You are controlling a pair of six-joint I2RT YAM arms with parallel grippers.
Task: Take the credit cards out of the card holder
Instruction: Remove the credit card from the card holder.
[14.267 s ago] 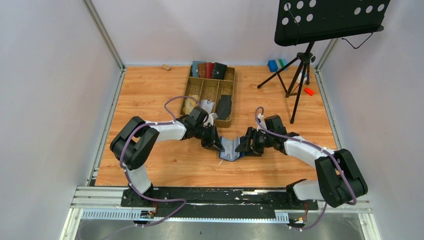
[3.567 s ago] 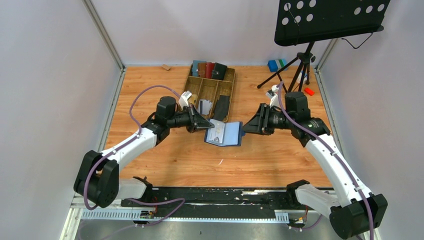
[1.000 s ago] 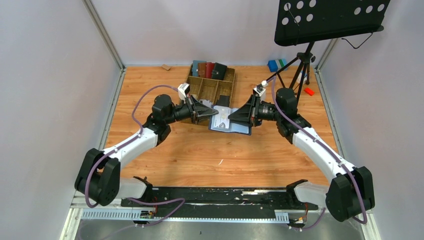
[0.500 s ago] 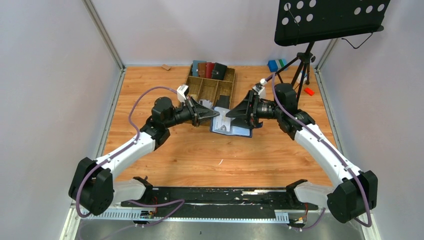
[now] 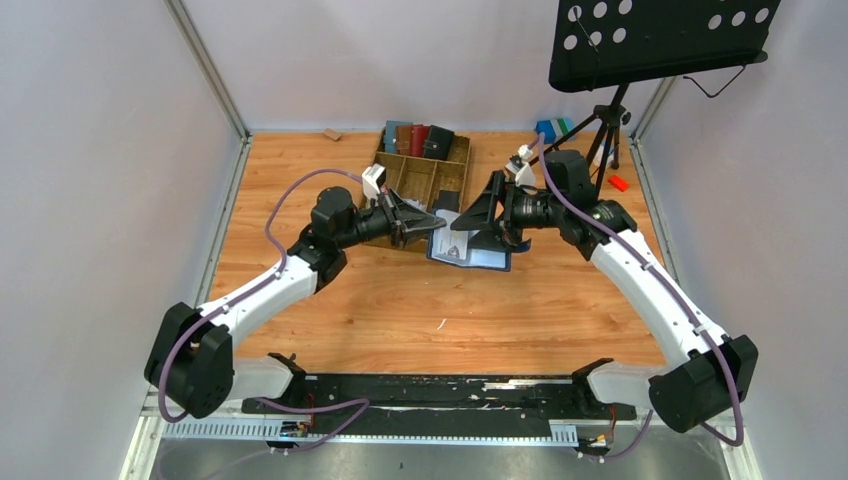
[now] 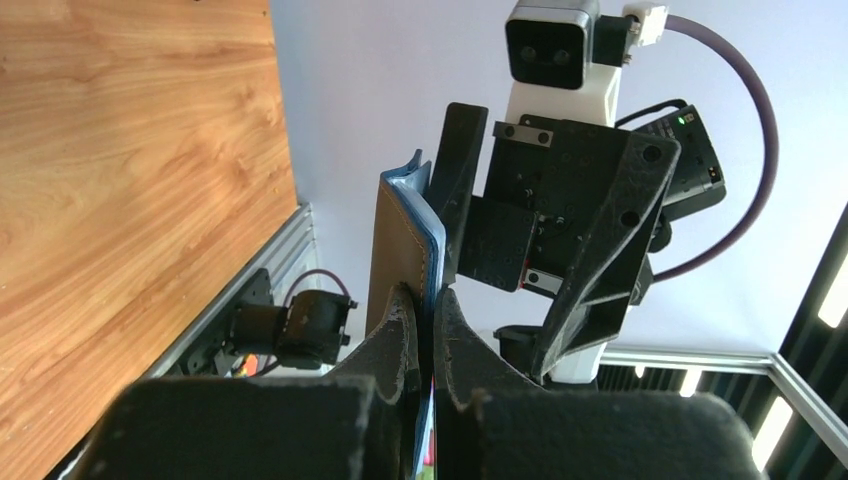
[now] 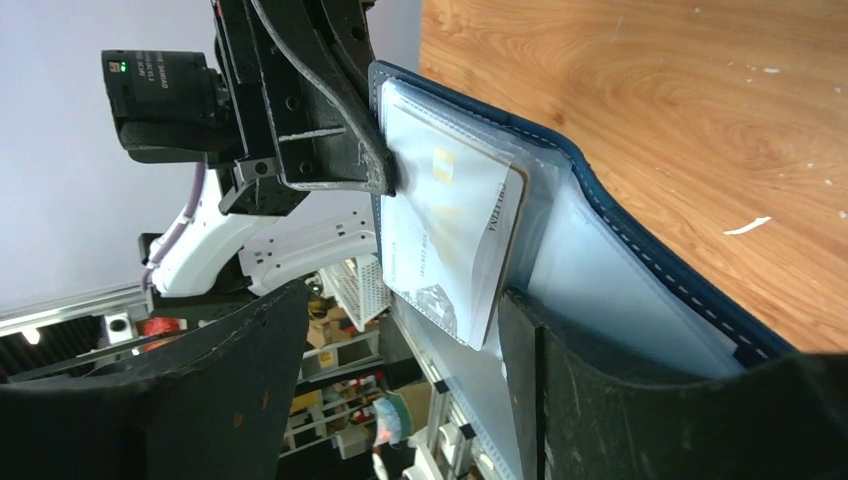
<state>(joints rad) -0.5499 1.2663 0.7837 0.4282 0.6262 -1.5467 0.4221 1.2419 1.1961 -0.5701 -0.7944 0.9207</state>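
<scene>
The navy-blue card holder hangs open above the table, just in front of the tray. My left gripper is shut on its left edge, which shows edge-on in the left wrist view between the fingers. A white credit card with dark print sits in a clear inner pocket of the holder. My right gripper is open over the holder's inner face. In the right wrist view the card's lower corner lies between its spread jaws, and one finger rests against the inner sleeve.
A wooden compartment tray stands behind the grippers, with teal, brown, red and black holders at its back. A music stand tripod, a blue block and a red item stand at the back right. A white scrap lies on the table.
Both grippers and the holder have risen and moved toward the tray. The right gripper is over the open holder, its jaws now on either side of the card.
</scene>
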